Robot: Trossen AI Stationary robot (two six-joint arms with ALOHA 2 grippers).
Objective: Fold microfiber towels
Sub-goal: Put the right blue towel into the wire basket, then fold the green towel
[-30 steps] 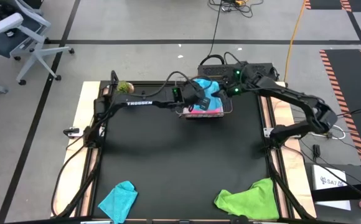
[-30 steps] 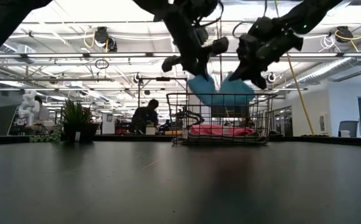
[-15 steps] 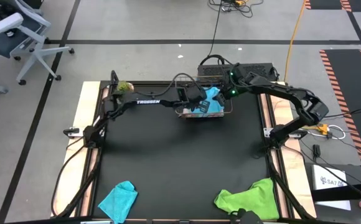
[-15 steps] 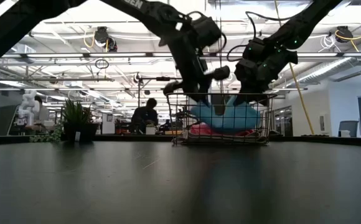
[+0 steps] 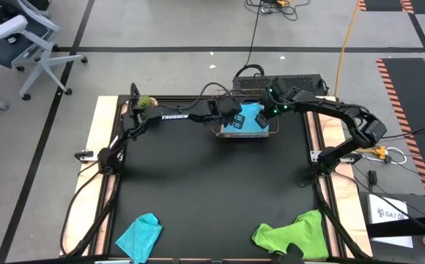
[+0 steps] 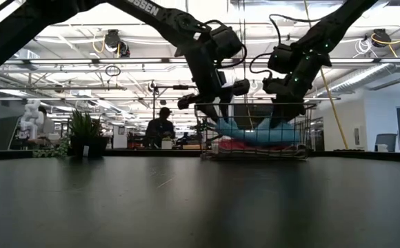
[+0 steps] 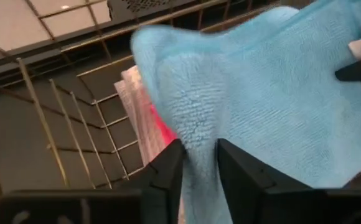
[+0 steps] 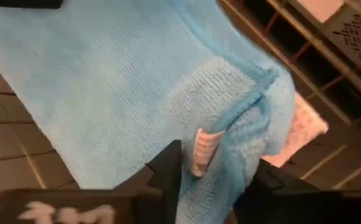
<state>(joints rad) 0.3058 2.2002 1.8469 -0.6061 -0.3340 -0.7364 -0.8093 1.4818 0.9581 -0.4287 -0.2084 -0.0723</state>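
While both arms reach to the far side of the surface (image 5: 212,191), the sky blue towel (image 5: 250,119) lies in the wire basket (image 6: 254,131), draped over the hot pink towel (image 6: 236,145) beneath it. In the left wrist view, a pale pink edge and a strip of hot pink show under the blue cloth, against the basket's thin wire wall.

The left gripper (image 5: 231,122) sits at the basket's left side, and its wrist view shows a fold of blue towel between its two dark fingers (image 7: 165,177); the jaws stand slightly apart around the cloth, and it cannot be told whether they pinch it. The right gripper (image 5: 271,111) is at the basket's right side. Its wrist view shows the hemmed towel corner with a small white tag (image 8: 201,149) lying between its jaws, which are likewise a little apart, with no clear clamp visible.

From the low view, both grippers dip into the basket's top, and the blue towel sags between them.

Along the near edge of the surface, well apart from the basket, lie the crumpled teal towel (image 5: 139,235) on the left and the lime green towel (image 5: 294,235) on the right. A small plant (image 5: 146,102) sits at the far left corner.
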